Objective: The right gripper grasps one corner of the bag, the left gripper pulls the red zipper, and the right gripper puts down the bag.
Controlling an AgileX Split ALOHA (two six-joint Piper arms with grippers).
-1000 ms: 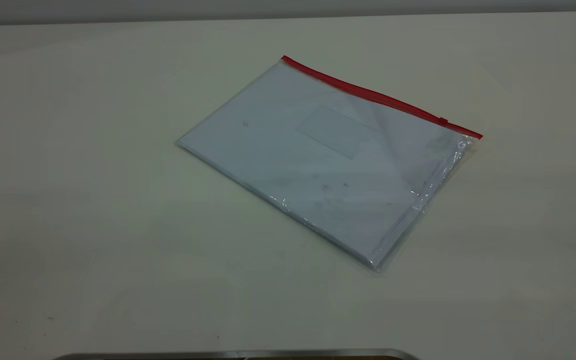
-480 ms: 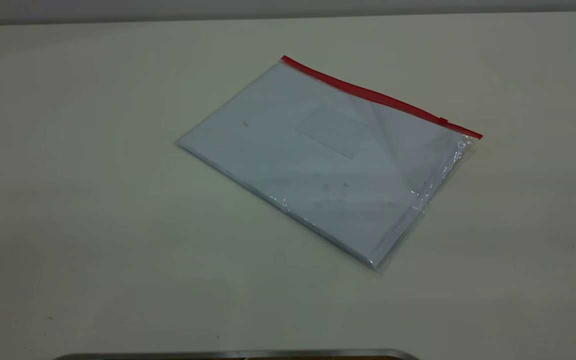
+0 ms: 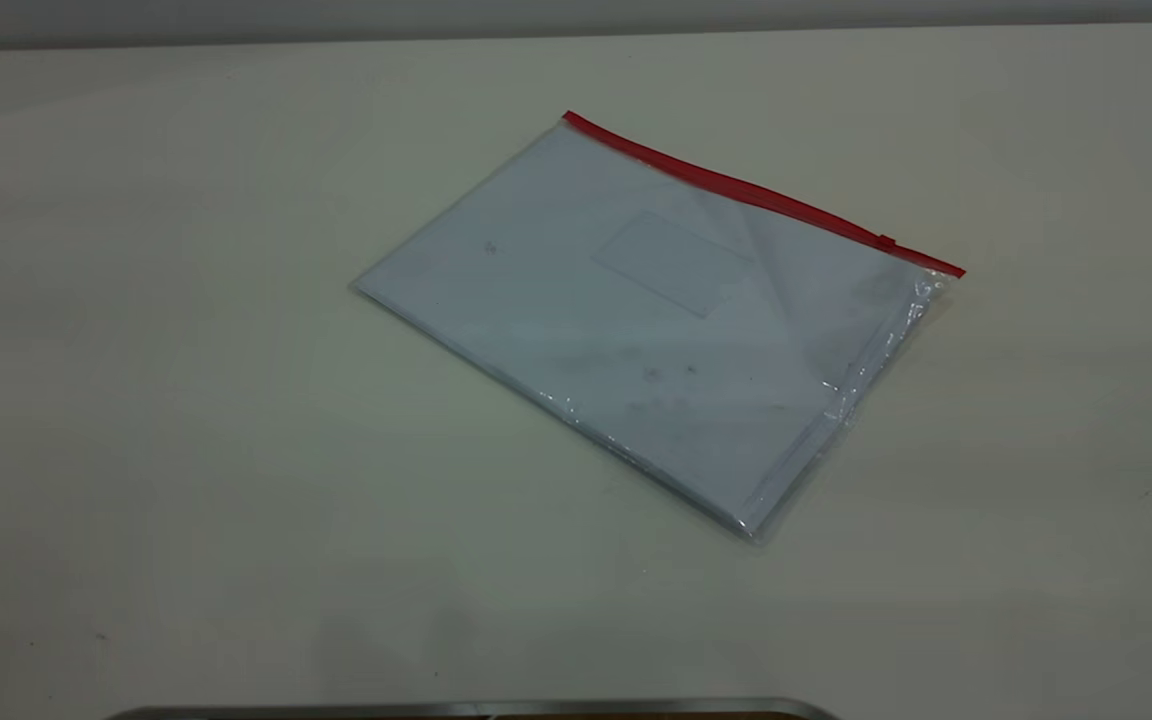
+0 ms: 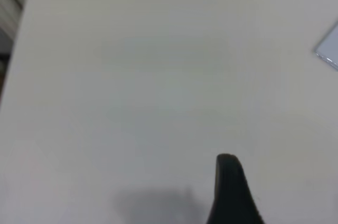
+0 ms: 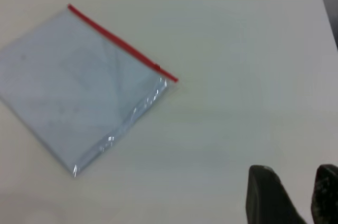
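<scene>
The bag point(image 3: 651, 315) lies flat on the table point(image 3: 136, 400), right of centre, turned askew. Its long axis runs from far-left to near-right, and the zipper point(image 3: 756, 195) lines the far long edge with its slider point(image 3: 886, 241) near the right end. The right gripper point(image 5: 293, 195) hovers above bare table, well apart from the bag's right corner, fingers spread. The left gripper point(image 4: 232, 192) hangs over bare table, one finger visible; it is open.

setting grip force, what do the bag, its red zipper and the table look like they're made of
The bag: likely thin clear plastic, glossy; glints and creases show along its right edge, with pale sheets, probably paper, visible through it.
The red zipper: seems a narrow opaque plastic strip with a small slider near its right end.
The table: smooth, matte cream surface; laminate or painted board, cannot tell.
</scene>
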